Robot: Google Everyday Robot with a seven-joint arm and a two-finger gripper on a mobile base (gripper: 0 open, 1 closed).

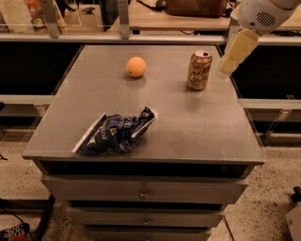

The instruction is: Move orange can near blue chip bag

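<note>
The pale yellow claw [233, 55] hangs over the grey worktop [188, 123]; the top edge cuts off its white arm [263, 14]. Just left of the claw, script on the golden-orange metal can [199, 70] is too blurred to read.

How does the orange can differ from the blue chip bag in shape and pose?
The orange can stands upright at the far right; the blue chip bag lies flat near the front left. The can is a smooth cylinder; the bag is crumpled and wider. Both rest on the table. The gripper hovers just right of the can.
</note>
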